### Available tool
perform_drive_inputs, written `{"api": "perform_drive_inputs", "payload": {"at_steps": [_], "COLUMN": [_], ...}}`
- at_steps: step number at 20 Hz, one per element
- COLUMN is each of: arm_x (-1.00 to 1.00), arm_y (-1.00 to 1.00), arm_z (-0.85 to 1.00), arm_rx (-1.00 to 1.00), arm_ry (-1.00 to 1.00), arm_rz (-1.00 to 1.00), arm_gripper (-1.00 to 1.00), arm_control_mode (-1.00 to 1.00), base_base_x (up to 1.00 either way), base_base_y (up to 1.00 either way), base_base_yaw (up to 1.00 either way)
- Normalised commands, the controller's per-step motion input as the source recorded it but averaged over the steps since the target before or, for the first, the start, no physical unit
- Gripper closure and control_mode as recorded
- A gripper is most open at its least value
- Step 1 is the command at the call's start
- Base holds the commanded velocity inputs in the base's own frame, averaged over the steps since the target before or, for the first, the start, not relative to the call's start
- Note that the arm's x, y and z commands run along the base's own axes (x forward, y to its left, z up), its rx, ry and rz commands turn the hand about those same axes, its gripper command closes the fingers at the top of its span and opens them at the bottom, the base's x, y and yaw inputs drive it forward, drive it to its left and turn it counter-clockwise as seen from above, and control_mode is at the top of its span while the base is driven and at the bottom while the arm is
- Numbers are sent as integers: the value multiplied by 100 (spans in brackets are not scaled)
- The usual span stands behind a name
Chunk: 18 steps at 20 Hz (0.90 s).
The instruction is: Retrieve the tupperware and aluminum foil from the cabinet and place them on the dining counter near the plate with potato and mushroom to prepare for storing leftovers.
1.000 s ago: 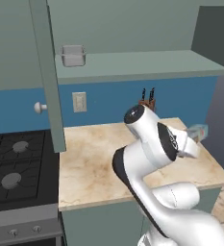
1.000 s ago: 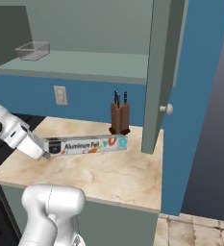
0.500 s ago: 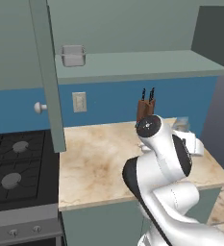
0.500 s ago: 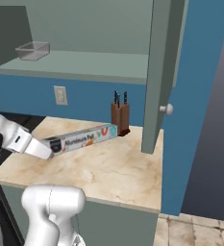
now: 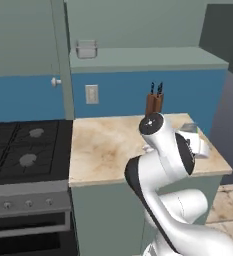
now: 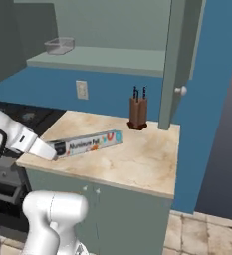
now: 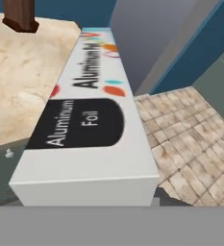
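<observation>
I have the aluminum foil (image 6: 89,143) clamped at 1 end in the hand (image 6: 52,151), its long carton sticking out level over the marbled table (image 6: 137,162), near the knife block (image 6: 137,112). The tupperware (image 6: 59,45) sits on the cabinet shelf (image 6: 112,59). To carry well, I keep the carton level, swing slowly and steer its far end wide of the open door (image 6: 174,64).

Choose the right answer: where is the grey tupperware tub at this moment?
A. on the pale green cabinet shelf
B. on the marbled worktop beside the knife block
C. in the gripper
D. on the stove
A: the tupperware tub sits on the cabinet shelf, while the gripper holds the aluminum foil carton over the worktop.
</observation>
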Motion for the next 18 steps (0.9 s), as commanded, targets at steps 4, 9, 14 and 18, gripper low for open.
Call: {"api": "perform_drive_inputs", "payload": {"at_steps": [4,9,14,18], "arm_x": [0,0,0,0], "arm_y": [0,0,0,0], "arm_z": [0,0,0,0], "arm_rx": [0,0,0,0], "arm_ry": [0,0,0,0], "arm_rz": [0,0,0,0], "arm_gripper": [100,100,100,100], "arm_control_mode": [100,100,100,100], "base_base_x": [-100,-90,-54,-11], "base_base_y": [24,34,31,31], "base_base_yaw": [55,70,85,93]}}
